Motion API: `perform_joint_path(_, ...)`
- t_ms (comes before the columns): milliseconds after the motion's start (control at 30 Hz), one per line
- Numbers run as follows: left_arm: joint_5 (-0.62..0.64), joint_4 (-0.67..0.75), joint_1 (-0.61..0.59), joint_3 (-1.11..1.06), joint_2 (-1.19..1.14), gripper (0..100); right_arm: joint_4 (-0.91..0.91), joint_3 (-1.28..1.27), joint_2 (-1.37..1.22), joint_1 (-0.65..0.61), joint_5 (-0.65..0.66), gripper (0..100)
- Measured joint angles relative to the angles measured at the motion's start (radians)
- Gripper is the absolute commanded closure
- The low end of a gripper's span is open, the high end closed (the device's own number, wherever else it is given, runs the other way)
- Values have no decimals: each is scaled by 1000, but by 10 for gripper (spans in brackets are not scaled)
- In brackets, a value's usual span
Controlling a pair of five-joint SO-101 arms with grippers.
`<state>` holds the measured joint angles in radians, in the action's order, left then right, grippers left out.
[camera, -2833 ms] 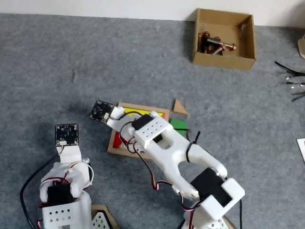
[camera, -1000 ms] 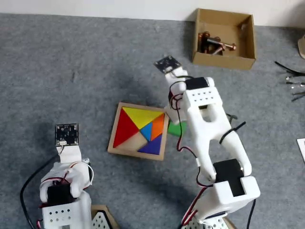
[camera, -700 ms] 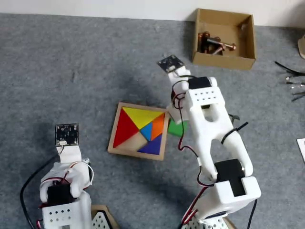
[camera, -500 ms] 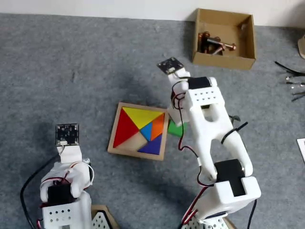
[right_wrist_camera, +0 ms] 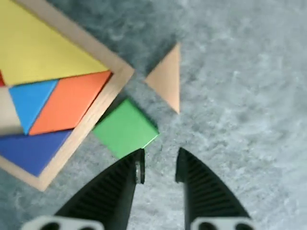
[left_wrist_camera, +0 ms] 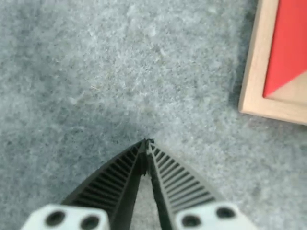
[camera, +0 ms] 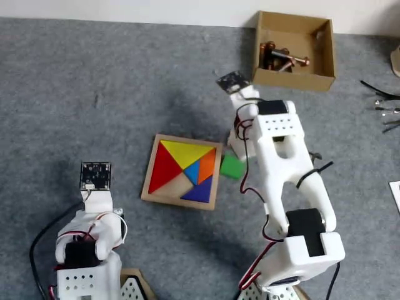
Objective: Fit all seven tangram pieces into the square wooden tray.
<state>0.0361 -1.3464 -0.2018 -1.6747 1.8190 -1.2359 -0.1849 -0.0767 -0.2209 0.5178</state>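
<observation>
The square wooden tray (camera: 150, 167) holds yellow (camera: 186, 152), red (camera: 161, 170), blue (camera: 192, 172), orange (camera: 206, 169) and dark blue (camera: 199, 190) pieces, with a bare patch beside the red one. A green square (camera: 232, 166) lies on the carpet against the tray's right side. In the right wrist view a plain wood triangle (right_wrist_camera: 167, 77) lies just past the green square (right_wrist_camera: 125, 128), off the tray's corner (right_wrist_camera: 82, 134). My right gripper (right_wrist_camera: 158, 165) hovers beside the green square, slightly open and empty. My left gripper (left_wrist_camera: 146, 142) is shut and empty over carpet, left of the tray (left_wrist_camera: 252, 62).
A cardboard box (camera: 294, 50) with copper-coloured parts stands at the back right. Cables and tools lie at the right edge (camera: 382, 103). The right arm (camera: 278, 144) stretches over the carpet right of the tray. Open grey carpet (camera: 81, 81) spreads to the left and back.
The right arm has swung off the tray to its right side, uncovering the pieces, and has drifted a little farther right. The left arm has shifted slightly right.
</observation>
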Motion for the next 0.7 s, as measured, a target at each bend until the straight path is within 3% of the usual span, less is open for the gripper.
perform_joint_path(133,0,0,0,0,0,995,0,-8,-94,-2,203,769)
perform_joint_path(333,0,0,0,0,0,995,0,-8,-170,-18,347,761)
perform_joint_path(700,0,0,0,0,0,995,0,-8,-178,-104,482,715)
